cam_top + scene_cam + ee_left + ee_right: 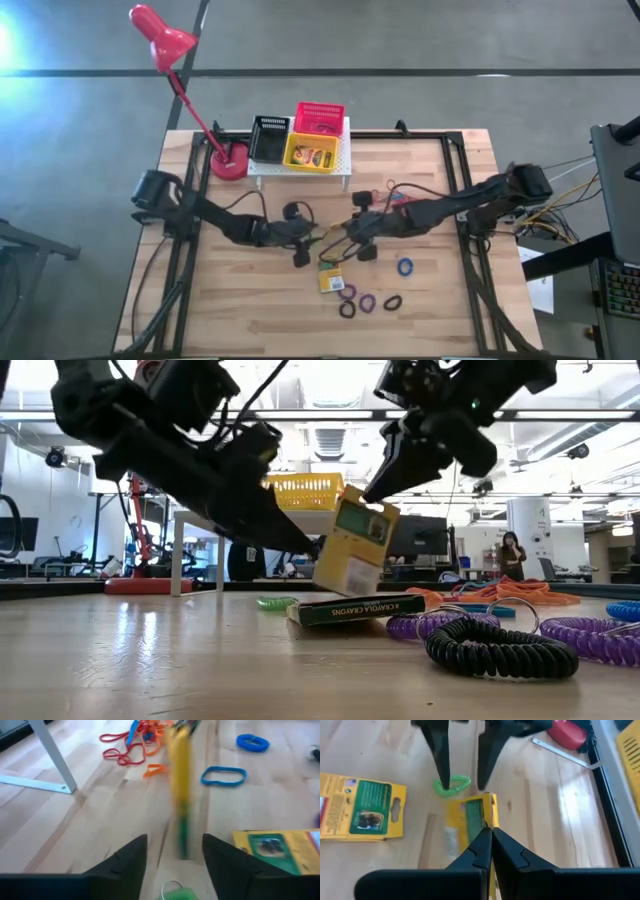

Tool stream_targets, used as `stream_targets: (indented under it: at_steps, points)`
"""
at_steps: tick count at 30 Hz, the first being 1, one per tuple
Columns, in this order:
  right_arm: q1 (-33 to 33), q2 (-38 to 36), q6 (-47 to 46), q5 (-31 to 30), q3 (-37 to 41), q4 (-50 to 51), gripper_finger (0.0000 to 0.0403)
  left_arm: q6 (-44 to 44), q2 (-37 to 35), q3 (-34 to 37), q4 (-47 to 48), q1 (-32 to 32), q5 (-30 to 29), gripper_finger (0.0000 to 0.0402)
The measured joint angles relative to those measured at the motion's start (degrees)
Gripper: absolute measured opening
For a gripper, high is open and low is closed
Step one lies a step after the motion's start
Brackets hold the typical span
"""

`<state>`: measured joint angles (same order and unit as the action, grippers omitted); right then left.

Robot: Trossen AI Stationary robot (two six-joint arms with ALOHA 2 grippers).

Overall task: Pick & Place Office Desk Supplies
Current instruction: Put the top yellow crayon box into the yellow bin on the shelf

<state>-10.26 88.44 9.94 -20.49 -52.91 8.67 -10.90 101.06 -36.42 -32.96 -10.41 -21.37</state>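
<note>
Wooden table (250,300) (lab room behind) bears crayon boxes (355,608).

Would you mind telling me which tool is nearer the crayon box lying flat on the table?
Left. The right tool, shut on another, upright crayon box, hangs just above the flat crayon box; the open left tool sits slightly nearer.

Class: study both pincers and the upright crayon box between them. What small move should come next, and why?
Probably the right pincer should lift the crayon box clear. It is shut on the box's top edge, while the left pincer stands open around it, having apparently let go, so the handover looks complete.
</note>
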Motion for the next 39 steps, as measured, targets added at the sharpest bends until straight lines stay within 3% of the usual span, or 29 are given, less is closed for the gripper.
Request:
stream_targets:
  at_steps: [5, 9, 31, 39]
  points:
    - [0.00, -0.81, -0.62, 2.17, 0.00, 0.05, 0.0008, -4.55, 3.84, -0.02, -3.93, 0.11, -2.99, 0.0250]
    - [0.00, -0.20, -1.91, 2.72, 0.00, -0.09, 0.0008, -5.81, 5.93, -0.02, -7.90, 0.00, -2.49, 0.0261]
    - [0.00, 0.65, -5.08, 2.95, -4.45, 6.11, 0.0008, -5.56, 7.10, -0.02, -13.56, -0.42, 2.54, 0.0241]
    - [0.00, 0.64, -5.01, 2.95, -6.77, 6.14, 0.0008, -6.49, 7.09, -0.11, -13.99, -0.36, -1.18, 0.0224]
